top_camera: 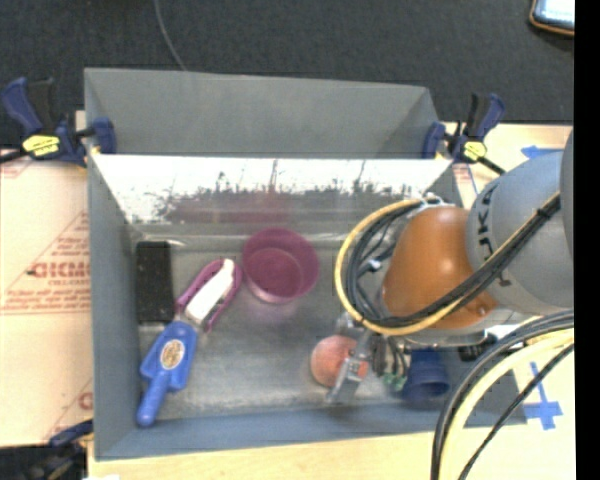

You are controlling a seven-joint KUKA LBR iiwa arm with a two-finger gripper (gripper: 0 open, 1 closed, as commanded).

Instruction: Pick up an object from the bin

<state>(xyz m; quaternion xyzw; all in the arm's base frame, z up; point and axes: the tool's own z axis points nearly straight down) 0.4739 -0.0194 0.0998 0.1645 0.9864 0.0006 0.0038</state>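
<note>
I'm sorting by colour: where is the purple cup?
In the camera view, the purple cup sits mid-bin near the back wall, right of the pink-and-white tool, up-left of the orange ball.

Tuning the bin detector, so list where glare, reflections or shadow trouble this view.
Camera view: a bright glare band crosses the bin's far wall; the purple cup reflects faintly in it; the arm seems to shade the floor by the pinkish ball beside the gripper.

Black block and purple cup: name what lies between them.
In the camera view, a pink-and-white toy lies slantwise between the black block and the purple cup, its upper end near the cup.
</note>
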